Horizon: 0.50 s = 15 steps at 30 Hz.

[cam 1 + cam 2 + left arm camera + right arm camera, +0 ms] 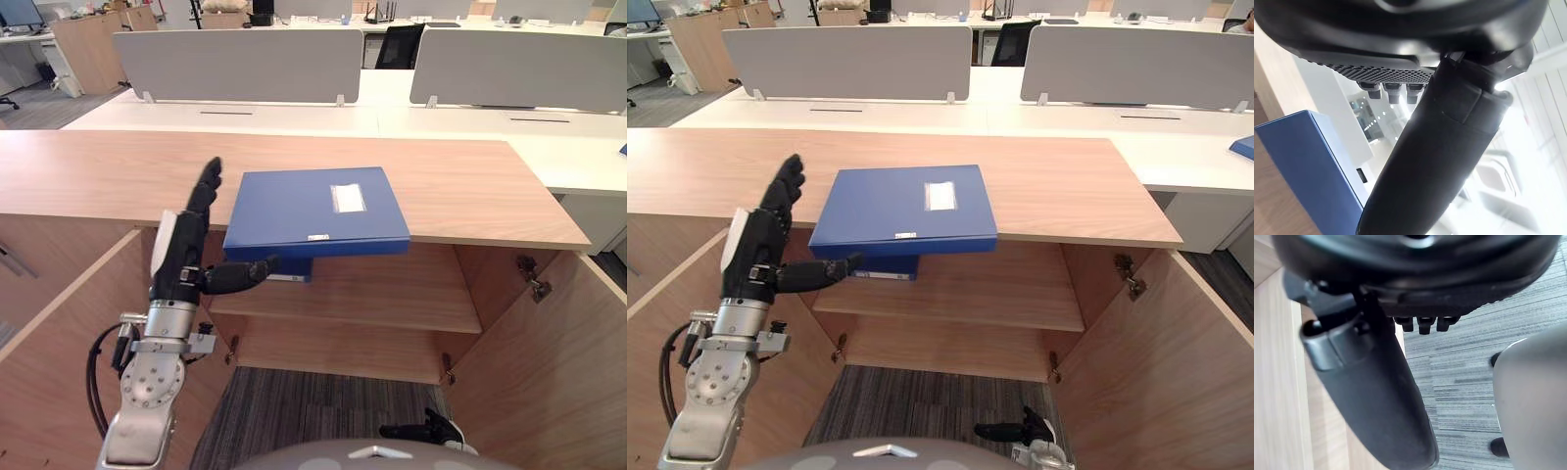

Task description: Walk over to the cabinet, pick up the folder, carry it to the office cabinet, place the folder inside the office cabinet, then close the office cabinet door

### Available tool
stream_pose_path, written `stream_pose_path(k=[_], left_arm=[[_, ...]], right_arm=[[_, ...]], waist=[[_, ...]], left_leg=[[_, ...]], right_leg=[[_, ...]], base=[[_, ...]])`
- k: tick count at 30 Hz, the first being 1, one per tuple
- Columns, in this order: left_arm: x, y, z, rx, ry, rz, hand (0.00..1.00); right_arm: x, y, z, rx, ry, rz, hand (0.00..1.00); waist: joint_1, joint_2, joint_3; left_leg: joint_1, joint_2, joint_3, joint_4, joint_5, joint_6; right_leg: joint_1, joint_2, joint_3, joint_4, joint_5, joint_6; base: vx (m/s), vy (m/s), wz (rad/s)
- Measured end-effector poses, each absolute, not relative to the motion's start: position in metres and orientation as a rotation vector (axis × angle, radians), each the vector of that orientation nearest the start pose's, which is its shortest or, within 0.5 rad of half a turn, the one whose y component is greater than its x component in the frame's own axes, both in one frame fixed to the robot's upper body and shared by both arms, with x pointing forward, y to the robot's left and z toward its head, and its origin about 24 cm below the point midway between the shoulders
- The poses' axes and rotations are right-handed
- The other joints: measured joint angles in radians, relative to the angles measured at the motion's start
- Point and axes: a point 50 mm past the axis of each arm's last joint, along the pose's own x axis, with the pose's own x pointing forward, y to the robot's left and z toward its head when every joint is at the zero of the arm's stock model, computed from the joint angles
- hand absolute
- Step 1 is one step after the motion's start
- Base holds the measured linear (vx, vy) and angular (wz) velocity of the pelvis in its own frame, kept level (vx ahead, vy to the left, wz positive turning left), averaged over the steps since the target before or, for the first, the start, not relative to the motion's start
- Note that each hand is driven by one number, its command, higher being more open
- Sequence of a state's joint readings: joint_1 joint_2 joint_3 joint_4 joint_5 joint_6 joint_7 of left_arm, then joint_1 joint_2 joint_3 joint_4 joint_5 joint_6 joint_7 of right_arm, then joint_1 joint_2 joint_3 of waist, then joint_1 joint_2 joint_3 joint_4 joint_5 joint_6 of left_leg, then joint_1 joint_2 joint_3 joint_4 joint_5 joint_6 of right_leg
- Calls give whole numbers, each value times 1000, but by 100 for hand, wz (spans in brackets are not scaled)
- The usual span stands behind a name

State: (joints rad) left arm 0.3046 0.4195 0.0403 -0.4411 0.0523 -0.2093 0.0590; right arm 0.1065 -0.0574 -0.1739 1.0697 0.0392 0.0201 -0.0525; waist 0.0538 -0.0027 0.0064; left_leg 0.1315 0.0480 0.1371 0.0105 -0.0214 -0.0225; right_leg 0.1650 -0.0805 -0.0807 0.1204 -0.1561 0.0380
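One blue folder [312,208] lies mid-frame on the cabinet top [98,176], front edge overhanging. Beside its left edge the left robot hand [184,257] stands with fingers straight, thumb under the overhang; the right robot hand [423,429] hangs relaxed, bottom centre.

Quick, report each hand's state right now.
Left hand: open, held up beside the blue folder, holding nothing.
Right hand: open, down low, holding nothing.

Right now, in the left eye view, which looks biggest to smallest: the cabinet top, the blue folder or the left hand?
1. cabinet top
2. blue folder
3. left hand, which is nearer the camera, so it may look bigger than it is
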Motion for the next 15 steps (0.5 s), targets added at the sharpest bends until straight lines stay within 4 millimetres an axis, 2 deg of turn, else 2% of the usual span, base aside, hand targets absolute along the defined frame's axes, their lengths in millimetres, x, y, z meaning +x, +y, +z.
stream_pose_path(k=[6,15], left_arm=[[190,206,116,599,-361,-69,100],[191,188,110,811,-388,-188,100]], right_arm=[[75,-201,-167,23,1192,-272,100],[74,-203,-167,9,1204,-266,100]], waist=[[0,3,-2],[-2,4,-3]], left_leg=[[23,-1,8,-13,0,0],[31,-1,8,-17,0,0]], right_leg=[[13,0,10,-4,0,0],[21,1,12,-8,0,0]], base=[[-16,5,-4],[0,0,0]])
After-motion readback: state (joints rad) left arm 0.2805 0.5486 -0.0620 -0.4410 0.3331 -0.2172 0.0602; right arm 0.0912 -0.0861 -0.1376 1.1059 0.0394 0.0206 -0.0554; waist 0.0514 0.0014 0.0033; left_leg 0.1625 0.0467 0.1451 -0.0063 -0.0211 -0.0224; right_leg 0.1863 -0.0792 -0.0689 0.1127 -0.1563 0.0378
